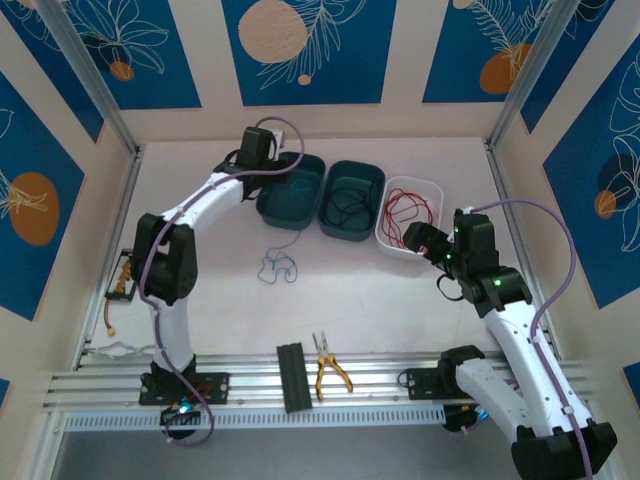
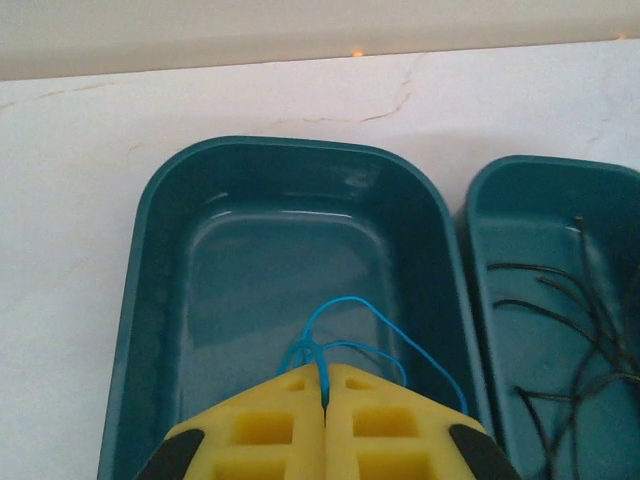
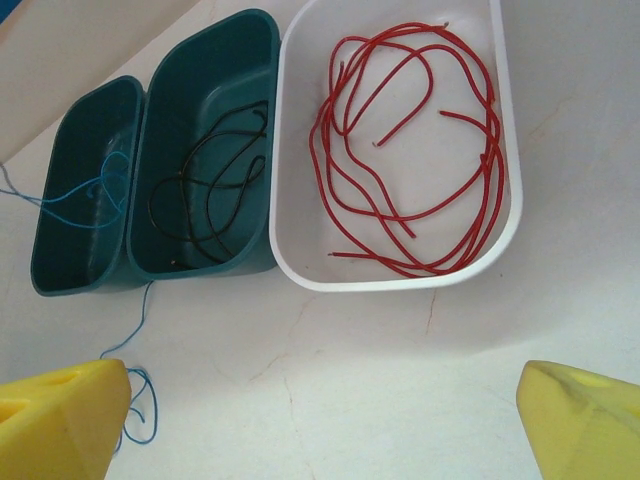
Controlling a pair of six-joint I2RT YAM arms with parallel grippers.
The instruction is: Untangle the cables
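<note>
1. Your left gripper (image 2: 325, 405) has its yellow fingers (image 2: 260, 430) pressed flat together. A thin blue cable (image 2: 345, 299) comes out of the seam between the tips, so it is pinched there.
2. Just ahead of those closed tips the blue cable rises in a couple of small loops. Directly beneath and ahead of the jaws lies the left teal bin (image 2: 150, 300).
3. To the right of the left jaws, side against side with that bin, sits the middle teal bin (image 2: 480, 230). A black cable (image 2: 585, 335) curls loosely inside it.
4. In the overhead view the blue cable runs back from the left jaws over the bin's near rim. It ends in a small tangle on the bare table (image 1: 380, 300), well behind the jaws toward the arm bases.
5. Your right gripper (image 3: 325, 420) stands wide open, one finger at each lower corner of its wrist view. Nothing lies between them but white tabletop.
6. Straight ahead of the right jaws is the white bin (image 3: 505, 200). The red cable (image 3: 490, 165) lies in several loose loops wholly inside it.
7. Ahead and to the left of the right jaws, the two teal bins stand against the white one. A blue strand drops from the farthest bin to a loop on the table just beside the right gripper's left finger.
</note>
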